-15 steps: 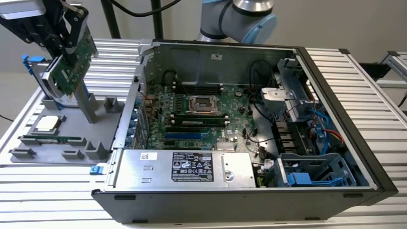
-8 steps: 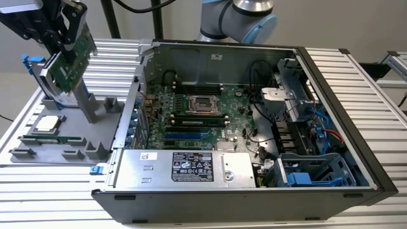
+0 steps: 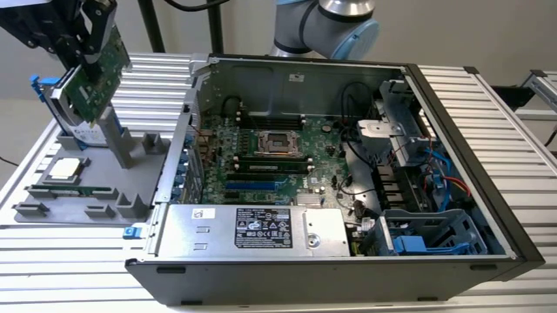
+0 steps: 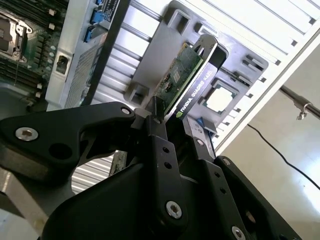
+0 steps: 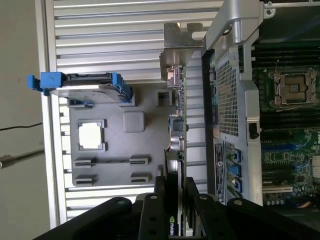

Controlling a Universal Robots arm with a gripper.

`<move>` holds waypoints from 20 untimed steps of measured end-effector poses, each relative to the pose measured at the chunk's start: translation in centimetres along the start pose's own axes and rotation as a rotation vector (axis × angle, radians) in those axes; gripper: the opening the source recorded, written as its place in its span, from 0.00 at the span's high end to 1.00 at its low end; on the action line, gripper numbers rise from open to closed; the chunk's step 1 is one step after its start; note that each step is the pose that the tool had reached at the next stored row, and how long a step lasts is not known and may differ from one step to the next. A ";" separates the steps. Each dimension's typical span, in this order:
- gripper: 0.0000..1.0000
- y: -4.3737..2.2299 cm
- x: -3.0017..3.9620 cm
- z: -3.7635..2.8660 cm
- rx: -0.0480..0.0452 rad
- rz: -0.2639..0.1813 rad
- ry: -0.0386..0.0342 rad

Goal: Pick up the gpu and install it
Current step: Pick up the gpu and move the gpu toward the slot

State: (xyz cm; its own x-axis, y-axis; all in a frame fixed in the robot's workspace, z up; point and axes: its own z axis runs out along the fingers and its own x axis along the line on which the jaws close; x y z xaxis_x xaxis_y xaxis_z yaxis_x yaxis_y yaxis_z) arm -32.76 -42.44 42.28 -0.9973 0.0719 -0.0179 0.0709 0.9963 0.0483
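Tool [image 3: 88, 47] grips gpu [image 3: 103, 73] above gray tray [image 3: 100, 171], hard drive [image 3: 78, 132] seemingly just behind.

Bright even light, washed-out glare on slatted table [image 4: 260, 30]

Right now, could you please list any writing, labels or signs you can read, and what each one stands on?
gpu, gripped in the hand: white lettering on its black face, a maker's mark that I leave unquoted.
power supply: one black and one white label, print too small to read.
hard drive: white label, print too small to read.
No other text is readable.
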 end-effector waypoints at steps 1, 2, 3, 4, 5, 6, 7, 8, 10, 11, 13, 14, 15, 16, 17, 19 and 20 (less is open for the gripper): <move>1.00 0.00 0.00 -0.01 0.0000 0.000 0.0000; 1.00 0.00 -0.01 -0.01 -0.0001 0.000 -0.0002; 1.00 0.00 -0.01 -0.01 -0.0001 0.000 -0.0003; 1.00 0.00 0.00 -0.02 0.0001 0.000 -0.0003; 1.00 0.00 -0.01 -0.02 0.0001 0.000 -0.0005; 1.00 0.00 -0.01 -0.02 0.0000 0.000 -0.0006; 1.00 0.01 0.00 -0.02 0.0000 0.000 -0.0007; 1.00 0.01 0.00 -0.02 0.0000 0.000 -0.0008; 1.00 0.00 0.00 -0.02 0.0000 0.000 -0.0009; 1.00 0.00 -0.01 -0.01 0.0000 0.000 -0.0009; 1.00 0.01 -0.14 -0.02 0.0001 0.000 -0.0008; 1.00 0.02 -0.21 -0.02 0.0001 0.000 -0.0008; 1.00 0.03 -0.31 -0.01 0.0000 0.000 -0.0009; 1.00 0.03 -0.43 -0.01 0.0000 0.000 -0.0009; 1.00 0.04 -0.56 0.00 0.0000 0.000 -0.0008; 1.00 0.06 -0.81 0.00 0.0000 0.000 -0.0007; 1.00 0.07 -0.95 0.00 0.0000 0.000 -0.0006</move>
State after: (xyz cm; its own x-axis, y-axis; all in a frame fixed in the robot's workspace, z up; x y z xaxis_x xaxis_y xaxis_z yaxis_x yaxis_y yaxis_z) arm -31.81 -42.44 42.30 -0.9972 0.0719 -0.0185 0.0709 0.9963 0.0483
